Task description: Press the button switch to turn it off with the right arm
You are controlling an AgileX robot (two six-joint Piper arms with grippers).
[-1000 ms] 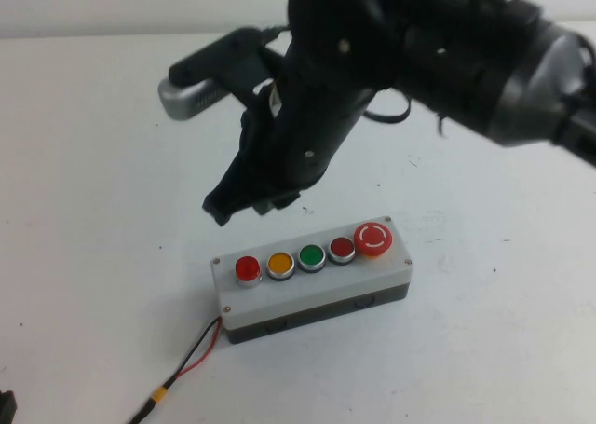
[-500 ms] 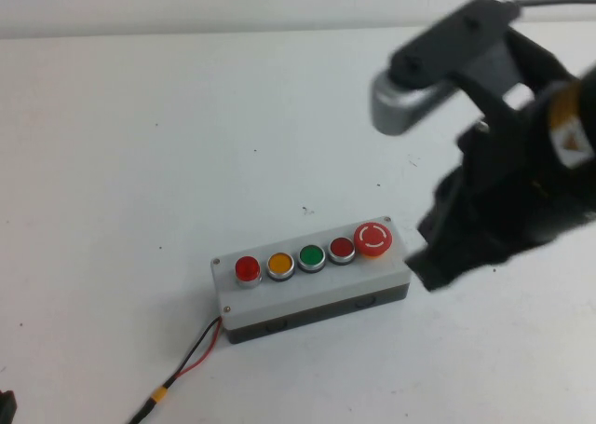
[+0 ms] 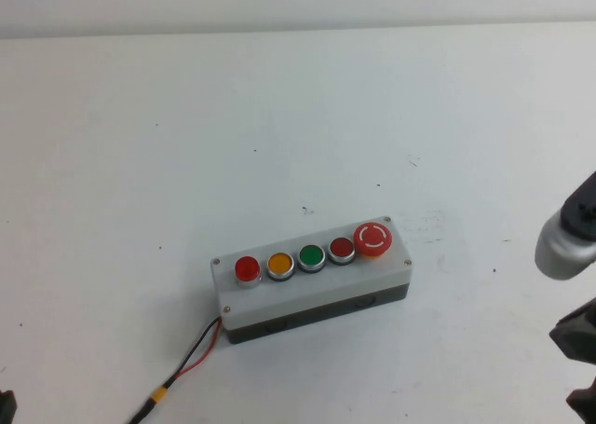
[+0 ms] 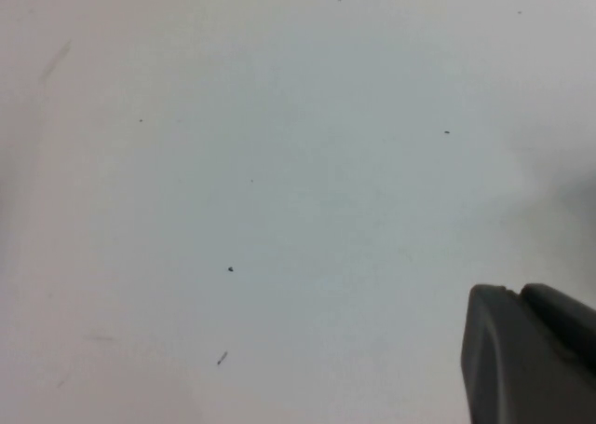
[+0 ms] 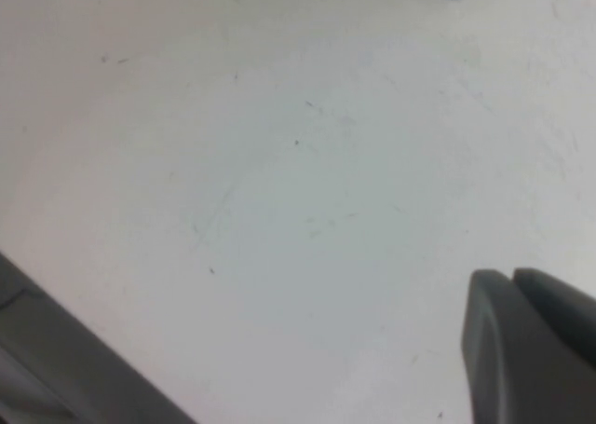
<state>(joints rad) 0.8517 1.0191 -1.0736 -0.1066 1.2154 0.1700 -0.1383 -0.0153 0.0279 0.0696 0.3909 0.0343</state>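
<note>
The grey five-button box [image 3: 317, 294] lies in the middle of the white table in the high view. The button switch [image 3: 247, 269], small, round and bright red with a chrome ring, is the left end button of its row. Nothing touches it. The right arm [image 3: 566, 245] shows only at the far right edge, well clear of the box. My right gripper [image 5: 512, 279] is shut and empty over bare table. My left gripper [image 4: 518, 294] is shut and empty over bare table, away from the box.
Beside the switch stand an orange button [image 3: 280, 265], a green button [image 3: 311, 257], a darker red button [image 3: 342, 249] and a large red mushroom-head button [image 3: 373, 239]. Red and black wires [image 3: 191, 359] run from the box's left end towards the front edge.
The right arm has swung from above the box's left part to the right and back towards the near right edge. The box and its buttons look unchanged.
</note>
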